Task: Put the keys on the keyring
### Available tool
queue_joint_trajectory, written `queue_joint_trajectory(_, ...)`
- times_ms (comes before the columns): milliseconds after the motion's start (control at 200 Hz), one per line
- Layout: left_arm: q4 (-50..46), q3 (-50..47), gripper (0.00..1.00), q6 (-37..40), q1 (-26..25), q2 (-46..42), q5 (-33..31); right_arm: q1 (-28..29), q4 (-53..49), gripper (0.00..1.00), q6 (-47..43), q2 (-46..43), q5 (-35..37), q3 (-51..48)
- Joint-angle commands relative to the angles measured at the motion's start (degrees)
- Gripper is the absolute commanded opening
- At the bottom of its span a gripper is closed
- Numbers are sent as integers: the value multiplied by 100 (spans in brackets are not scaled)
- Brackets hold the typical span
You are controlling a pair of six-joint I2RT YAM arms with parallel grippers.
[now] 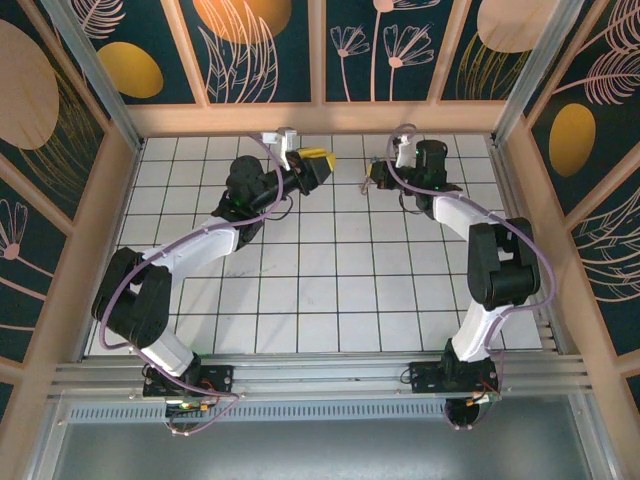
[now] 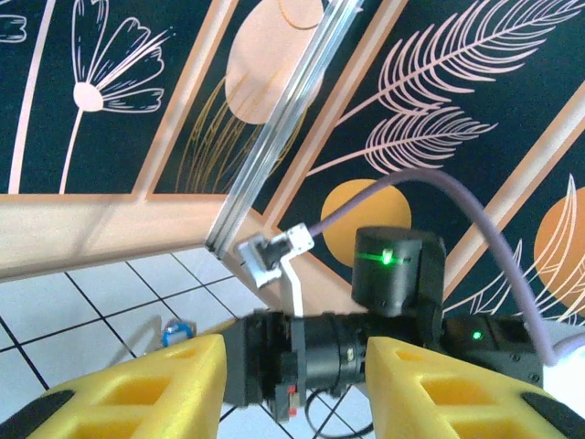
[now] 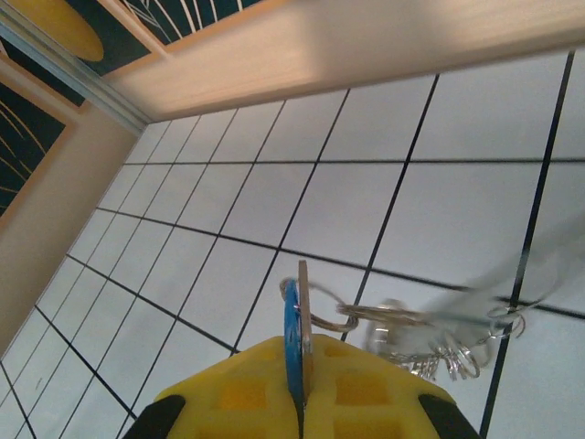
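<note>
Pinched flat together in right end effector (image 3: 299,361) – blue key (image 3: 290,329) and keyring (image 3: 303,297) strap, metal ring trailing right. Below: white gridded counter (image 1: 330,290). Opposite: left end effector (image 2: 294,370), half open. Beyond both – wood rim (image 1: 320,118), dark floral panels (image 1: 285,70).

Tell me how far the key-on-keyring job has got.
Done: the blue-headed key and the brown strap are picked up, pinched together in the shut right pincer. In hand: the metal ring sticks out beside them with a chain dangling; the left pincer is open, empty, facing it. Left: threading the key onto the ring; whether it is already on cannot be told.
</note>
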Motion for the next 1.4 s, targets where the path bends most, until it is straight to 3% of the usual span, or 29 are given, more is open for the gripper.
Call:
queue_joint_trajectory(0,79,-41,44,54,29,-156,-14,180,542,0,212,-32,-101,-321)
queue_joint_trajectory(511,222,-9,45,-75,28,-73,89,471,662,0,364,-31,-19,-668)
queue_joint_trajectory(1091,345,-85,45,-294,27,-73,177,1212,1157,0,880,667,140,-1437)
queue_joint_trajectory(1226,354,-79,45,-331,25,-73,200,1390,1272,19,962,782,148,-1541)
queue_joint_trajectory(1391,377,-75,46,-385,26,-77,227,1638,1412,33,1112,720,-73,-1613)
